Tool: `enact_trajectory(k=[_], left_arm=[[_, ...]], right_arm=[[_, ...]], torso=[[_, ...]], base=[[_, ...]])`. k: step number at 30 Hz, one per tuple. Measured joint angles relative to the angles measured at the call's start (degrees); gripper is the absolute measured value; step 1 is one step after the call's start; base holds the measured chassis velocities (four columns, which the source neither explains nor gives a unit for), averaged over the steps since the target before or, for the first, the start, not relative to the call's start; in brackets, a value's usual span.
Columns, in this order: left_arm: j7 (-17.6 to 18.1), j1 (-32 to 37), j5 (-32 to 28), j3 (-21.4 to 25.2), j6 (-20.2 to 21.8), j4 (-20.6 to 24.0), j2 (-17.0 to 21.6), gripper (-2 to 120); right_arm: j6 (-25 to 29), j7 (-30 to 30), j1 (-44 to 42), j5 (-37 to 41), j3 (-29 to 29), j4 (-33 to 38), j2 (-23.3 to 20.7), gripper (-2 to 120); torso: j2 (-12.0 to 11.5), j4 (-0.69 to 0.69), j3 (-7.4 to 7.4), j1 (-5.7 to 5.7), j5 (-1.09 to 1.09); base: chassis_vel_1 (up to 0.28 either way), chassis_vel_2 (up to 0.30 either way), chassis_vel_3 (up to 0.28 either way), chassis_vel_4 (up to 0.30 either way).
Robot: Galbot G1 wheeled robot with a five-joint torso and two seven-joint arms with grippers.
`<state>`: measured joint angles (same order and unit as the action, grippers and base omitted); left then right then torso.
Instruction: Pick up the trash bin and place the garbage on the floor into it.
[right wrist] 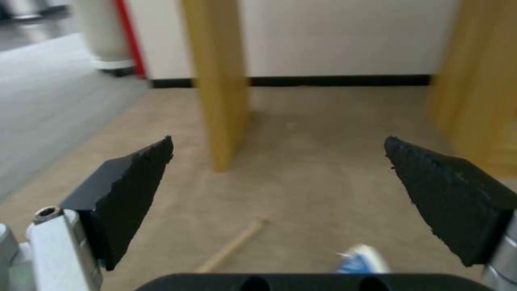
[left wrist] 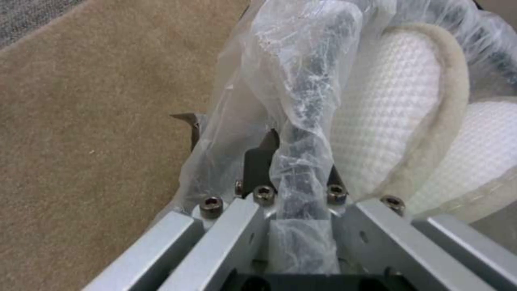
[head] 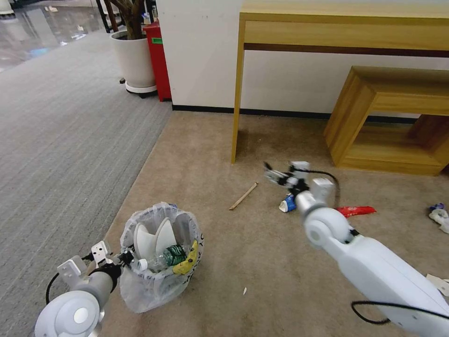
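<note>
The trash bin, lined with a crinkly clear bag, is gripped at its near-left rim by my left gripper, which is shut on the bag-wrapped rim. Two white slippers and a plastic bottle sit inside. My right gripper hovers open over the beige floor, its pads wide apart. Just below and behind it lies a blue-white paper cup. A wooden stick lies to the cup's left, a red wrapper to its right.
A wooden desk leg stands just beyond the stick, and a low wooden shelf is at the right. More litter lies at the right edge. Grey striped carpet runs along the left, with a white planter behind.
</note>
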<state>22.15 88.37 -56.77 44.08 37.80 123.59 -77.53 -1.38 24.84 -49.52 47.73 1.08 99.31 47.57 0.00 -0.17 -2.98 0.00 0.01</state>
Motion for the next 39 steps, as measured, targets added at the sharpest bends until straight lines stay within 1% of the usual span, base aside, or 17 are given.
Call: enact_trajectory(k=[2,3,6,7,10,11,14,15,19,23,27,29,30,31,32,34,39], left_arm=[[-0.1,0.2,0.1,0.0,0.3,0.1,0.0,1],[-0.1,0.2,0.1,0.0,0.3,0.1,0.0,1],[-0.1,0.6,0.4,0.2,0.6,0.3,0.1,1],[-0.1,0.6,0.4,0.2,0.6,0.3,0.1,1],[-0.1,1.0,0.8,0.3,0.7,0.3,0.5,1],[-0.1,1.0,0.8,0.3,0.7,0.3,0.5,1],[-0.6,1.2,1.8,0.4,0.7,0.4,0.7,1],[-0.6,1.2,1.8,0.4,0.7,0.4,0.7,1],[-2.1,1.4,5.0,0.6,0.7,0.2,1.0,1],[-3.0,1.6,6.7,0.8,0.8,0.2,1.0,1],[-6.0,2.2,11.8,1.3,1.0,0.1,1.0,1],[-6.4,2.4,12.1,1.3,1.0,0.1,0.9,1],[-6.4,2.4,12.1,1.3,1.1,0.1,0.8,1],[-6.4,2.4,12.1,1.3,1.1,0.1,0.6,1],[-6.4,2.4,12.1,1.3,1.1,0.1,0.6,1],[-6.4,2.3,12.1,1.2,1.1,0.1,0.4,1],[-6.3,2.4,12.0,1.2,1.2,0.1,0.2,1]], right_arm=[[2.0,-1.0,-2.6,-1.9,2.4,-1.0,-0.4,100],[2.0,-1.0,-2.6,-1.9,2.4,-1.0,-0.4,100],[2.5,-1.9,-5.8,-4.8,5.9,-1.8,-0.5,100],[2.5,-1.9,-5.8,-4.8,5.9,-1.8,-0.5,100],[2.8,-2.4,-9.2,-8.6,10.1,-2.4,0.3,100],[2.8,-2.4,-9.2,-8.6,10.1,-2.4,0.3,100],[2.9,-2.6,-12.2,-9.9,13.7,-2.0,0.8,100],[2.9,-2.6,-12.2,-9.9,13.7,-2.0,0.8,100],[2.8,-2.4,-15.0,-9.7,16.8,-1.5,1.6,100],[2.2,-2.2,-16.3,-9.8,17.8,-1.3,1.7,100],[1.5,-1.7,-18.9,-12.1,20.5,-1.6,2.1,100],[1.7,-1.8,-19.7,-12.7,21.0,-1.8,2.3,100],[3.7,-2.4,-20.3,-14.0,21.4,-2.4,2.5,100],[5.4,-2.9,-20.6,-15.2,21.7,-3.0,2.7,100],[5.4,-2.9,-20.6,-15.2,21.7,-3.0,2.7,100],[8.9,-4.5,-20.9,-17.1,22.2,-4.0,3.0,100],[12.6,-5.4,-21.1,-19.6,22.5,-5.6,3.6,100]], torso=[[0.0,0.02,0.00,0.00,0.00],[0.0,0.02,0.00,0.00,0.00],[0.0,0.03,0.00,0.00,0.00],[0.0,0.03,0.00,0.00,0.00],[0.0,0.03,0.00,0.00,0.00],[0.0,0.03,0.00,0.00,0.00],[0.0,0.01,0.00,0.00,-0.02],[0.0,0.01,0.00,0.00,-0.02],[0.0,0.02,0.00,0.00,-0.01],[0.0,0.03,0.00,0.00,-0.02],[0.0,0.02,0.00,0.00,-0.01],[0.0,0.03,0.00,0.00,-0.01],[0.0,0.01,0.00,0.00,-0.02],[0.0,0.01,0.00,0.00,-0.01],[0.0,0.01,0.00,0.00,-0.01],[0.0,0.02,0.00,0.00,-0.01],[0.0,0.02,0.00,0.00,-0.02]], base=[[0.000,0.000,0.000,0.000],[0.000,0.000,0.000,0.000],[0.000,0.000,0.000,0.000],[0.000,0.000,0.000,0.000],[0.000,0.000,0.000,0.000],[0.000,0.000,0.000,0.000],[0.000,0.000,0.000,0.000],[0.000,0.000,0.000,0.000],[0.000,0.000,0.000,0.000],[0.000,0.000,0.000,0.000],[0.000,0.000,0.000,0.000],[0.000,0.000,0.000,0.000],[0.000,0.000,0.000,0.000],[0.000,0.000,0.000,0.000],[0.000,0.000,0.000,0.000],[0.000,0.000,0.000,0.000],[0.000,0.000,0.000,0.000]])
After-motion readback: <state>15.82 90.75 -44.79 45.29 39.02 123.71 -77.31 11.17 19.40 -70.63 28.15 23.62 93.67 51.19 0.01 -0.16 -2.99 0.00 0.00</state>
